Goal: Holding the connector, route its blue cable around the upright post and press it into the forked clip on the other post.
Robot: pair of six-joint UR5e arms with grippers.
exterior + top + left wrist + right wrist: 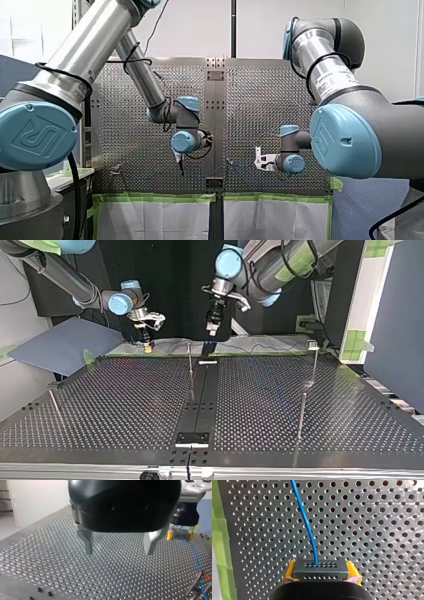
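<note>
Gripping the dark connector point(321, 568) by its two ends, my right gripper point(321, 573) has its yellow pads point(289, 571) clamped on it close over the perforated table point(377, 520), and the blue cable point(308, 525) runs from one of the connector's holes straight ahead across the plate. My left gripper point(119, 552) hangs above the table with its metal fingers point(87, 542) spread wide and nothing between them (the held connector shows just beyond it). In the top view the connector is at the table's far edge, left of a thin upright post point(190, 362).
</note>
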